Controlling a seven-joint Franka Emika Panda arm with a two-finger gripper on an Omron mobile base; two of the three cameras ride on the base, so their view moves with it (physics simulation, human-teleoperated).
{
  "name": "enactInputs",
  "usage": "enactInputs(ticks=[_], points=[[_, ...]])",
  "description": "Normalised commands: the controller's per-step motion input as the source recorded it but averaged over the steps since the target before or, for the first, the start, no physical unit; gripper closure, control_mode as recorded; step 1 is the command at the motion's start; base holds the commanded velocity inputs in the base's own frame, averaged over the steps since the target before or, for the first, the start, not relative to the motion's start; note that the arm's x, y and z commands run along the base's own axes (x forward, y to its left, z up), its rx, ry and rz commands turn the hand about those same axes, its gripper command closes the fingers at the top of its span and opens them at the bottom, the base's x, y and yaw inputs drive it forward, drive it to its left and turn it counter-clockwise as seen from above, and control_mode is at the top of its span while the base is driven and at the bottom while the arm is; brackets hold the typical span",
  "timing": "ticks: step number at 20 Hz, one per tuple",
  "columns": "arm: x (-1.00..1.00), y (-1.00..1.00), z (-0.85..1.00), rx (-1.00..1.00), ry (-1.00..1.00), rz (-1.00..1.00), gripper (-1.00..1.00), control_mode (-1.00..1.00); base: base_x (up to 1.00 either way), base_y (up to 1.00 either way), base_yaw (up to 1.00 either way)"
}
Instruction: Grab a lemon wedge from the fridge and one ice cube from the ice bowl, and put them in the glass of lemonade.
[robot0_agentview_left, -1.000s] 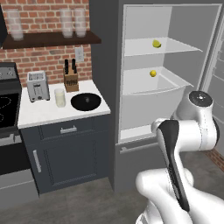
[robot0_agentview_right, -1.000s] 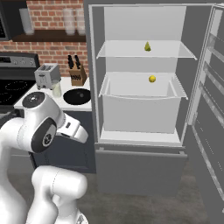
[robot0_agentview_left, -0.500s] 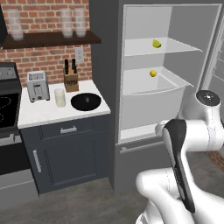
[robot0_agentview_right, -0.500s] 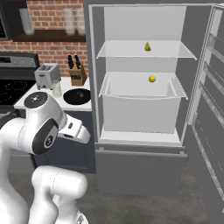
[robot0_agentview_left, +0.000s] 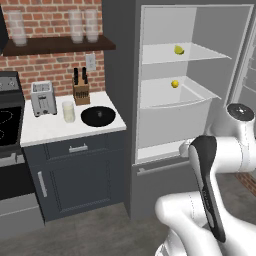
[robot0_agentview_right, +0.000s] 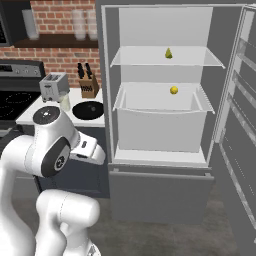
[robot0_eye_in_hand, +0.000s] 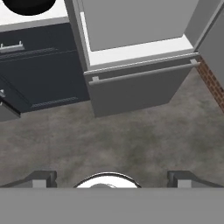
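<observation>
The fridge (robot0_agentview_left: 124, 75) stands open, its white shelves showing. On the upper shelf lies the lemon wedge (robot0_agentview_left: 178, 50) (robot0_agentview_right: 169, 53). The black ice bowl (robot0_agentview_left: 98, 116) (robot0_agentview_right: 88, 110) sits on the white counter, with the glass of lemonade (robot0_agentview_left: 68, 112) (robot0_agentview_right: 65, 103) just left of it. My gripper (robot0_eye_in_hand: 113, 179) is open and empty, its fingertips (robot0_eye_in_hand: 43, 178) far apart. It points down at the floor in front of the fridge's bottom drawer (robot0_eye_in_hand: 140, 87), low and well short of the shelves. An edge of the ice bowl (robot0_eye_in_hand: 28, 5) shows at the hand view's top left.
A small round yellow ball (robot0_agentview_left: 175, 84) lies on the fridge's lower shelf. A toaster (robot0_agentview_left: 43, 98) and knife block (robot0_agentview_left: 80, 90) stand at the counter's back. The open fridge door (robot0_agentview_right: 240, 130) hangs at the right. A stove (robot0_agentview_left: 7, 125) sits left of the counter.
My arm's elbow has swung a little to the right, toward the fridge. The lemon wedge, bowl and glass have not moved.
</observation>
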Motion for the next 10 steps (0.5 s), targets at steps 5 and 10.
enactInputs(ticks=[5, 10], points=[[0.00, 0.00, 0.00, 0.00, 0.00, 0.00, -1.00, 1.00, -0.12, 0.00, 0.00], [0.00, 0.00, 0.00, 0.00, 0.00, 0.00, -1.00, 1.00, -0.26, 0.00, 0.00]])
